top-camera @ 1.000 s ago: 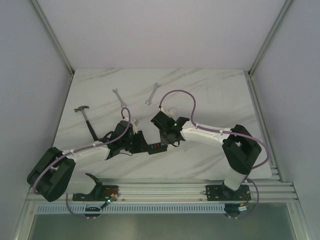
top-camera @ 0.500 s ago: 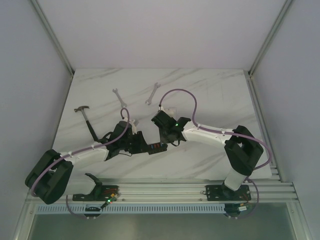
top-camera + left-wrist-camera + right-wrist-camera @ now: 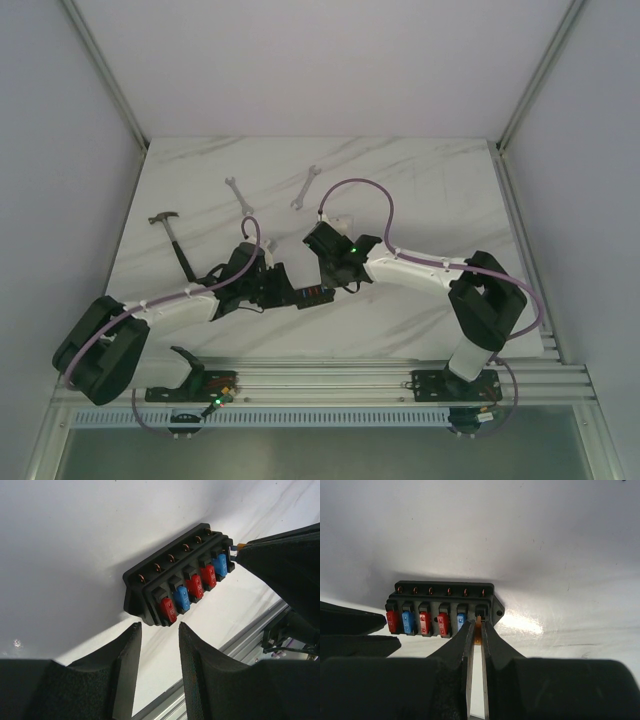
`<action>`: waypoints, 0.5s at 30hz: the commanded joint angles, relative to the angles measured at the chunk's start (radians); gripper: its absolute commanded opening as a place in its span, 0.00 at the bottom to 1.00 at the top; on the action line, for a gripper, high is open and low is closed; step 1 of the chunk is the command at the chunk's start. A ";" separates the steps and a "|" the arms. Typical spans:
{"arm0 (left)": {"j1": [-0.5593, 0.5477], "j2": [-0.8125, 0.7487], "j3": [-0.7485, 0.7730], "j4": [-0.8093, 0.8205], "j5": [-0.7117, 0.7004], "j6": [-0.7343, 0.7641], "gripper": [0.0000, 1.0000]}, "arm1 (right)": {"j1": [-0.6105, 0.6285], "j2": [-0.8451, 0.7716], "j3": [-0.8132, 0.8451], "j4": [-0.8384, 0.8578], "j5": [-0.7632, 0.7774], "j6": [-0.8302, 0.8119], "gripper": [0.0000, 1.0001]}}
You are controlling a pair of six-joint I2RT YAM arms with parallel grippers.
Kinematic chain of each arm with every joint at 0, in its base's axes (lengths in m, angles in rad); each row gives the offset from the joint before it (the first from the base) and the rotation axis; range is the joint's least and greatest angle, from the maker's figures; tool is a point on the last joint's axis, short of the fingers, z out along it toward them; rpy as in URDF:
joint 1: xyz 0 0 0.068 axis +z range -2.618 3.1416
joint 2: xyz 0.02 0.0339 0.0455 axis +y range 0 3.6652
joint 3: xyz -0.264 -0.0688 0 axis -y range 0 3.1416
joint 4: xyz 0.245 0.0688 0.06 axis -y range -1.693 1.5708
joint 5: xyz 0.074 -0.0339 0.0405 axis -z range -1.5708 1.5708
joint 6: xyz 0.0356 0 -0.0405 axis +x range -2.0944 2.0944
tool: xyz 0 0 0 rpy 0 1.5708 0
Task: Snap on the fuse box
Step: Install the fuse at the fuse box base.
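The black fuse box [image 3: 312, 293] lies on the marble table between my two grippers, with red and blue fuses in a row [image 3: 182, 582] [image 3: 442, 605]. My right gripper [image 3: 478, 624] is shut on a small orange fuse [image 3: 478, 631], whose tip is at the box's empty rightmost slot. It also shows in the top view [image 3: 335, 283] and in the left wrist view [image 3: 280, 565]. My left gripper [image 3: 159, 626] is open and empty, its tips just short of the box's left end [image 3: 283, 285]. A clear cover lies on the table behind my right gripper.
A hammer [image 3: 175, 235] lies at the table's left. Two wrenches [image 3: 237, 192] [image 3: 306, 187] lie further back. The aluminium rail [image 3: 330, 385] runs along the near edge, with the arms' black mounts on it.
The left arm's shoulder and elbow shifted slightly. Both grippers and the fuse box stay where they were.
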 commanded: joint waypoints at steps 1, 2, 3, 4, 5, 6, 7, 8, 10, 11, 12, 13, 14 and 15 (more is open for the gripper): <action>0.004 0.014 0.011 0.003 -0.010 -0.003 0.45 | 0.000 0.009 -0.015 -0.008 0.022 -0.007 0.00; 0.004 0.016 0.011 0.003 -0.010 -0.004 0.45 | 0.001 0.007 -0.016 -0.005 0.022 -0.009 0.00; 0.004 0.017 0.011 0.004 -0.010 -0.004 0.45 | 0.000 0.007 -0.018 -0.003 0.022 -0.009 0.00; 0.004 0.019 0.010 0.005 -0.009 -0.005 0.45 | 0.000 0.009 -0.018 -0.002 0.023 -0.010 0.00; 0.004 0.021 0.010 0.006 -0.008 -0.006 0.45 | 0.001 0.011 -0.020 -0.001 0.023 -0.012 0.00; 0.004 0.024 0.010 0.008 -0.008 -0.006 0.44 | 0.001 0.014 -0.021 0.002 0.020 -0.013 0.00; 0.004 0.026 0.010 0.008 -0.007 -0.006 0.44 | 0.001 0.018 -0.021 0.003 0.019 -0.014 0.00; 0.004 0.027 0.010 0.009 -0.005 -0.005 0.44 | 0.001 0.020 -0.023 0.006 0.017 -0.015 0.00; 0.004 0.029 0.009 0.011 -0.005 -0.006 0.43 | 0.001 0.023 -0.028 0.011 0.017 -0.015 0.00; 0.003 0.031 0.009 0.012 -0.004 -0.006 0.43 | 0.001 0.024 -0.031 0.014 0.018 -0.016 0.00; 0.004 0.032 0.009 0.013 -0.005 -0.006 0.43 | 0.001 0.025 -0.034 0.018 0.018 -0.015 0.00; 0.004 0.032 0.009 0.013 -0.005 -0.007 0.43 | 0.001 0.028 -0.036 0.019 0.018 -0.015 0.00; 0.004 0.034 0.008 0.015 -0.004 -0.006 0.43 | 0.001 0.029 -0.038 0.022 0.016 -0.015 0.00; 0.004 0.034 0.008 0.015 -0.004 -0.006 0.43 | 0.001 0.031 -0.039 0.025 0.015 -0.015 0.00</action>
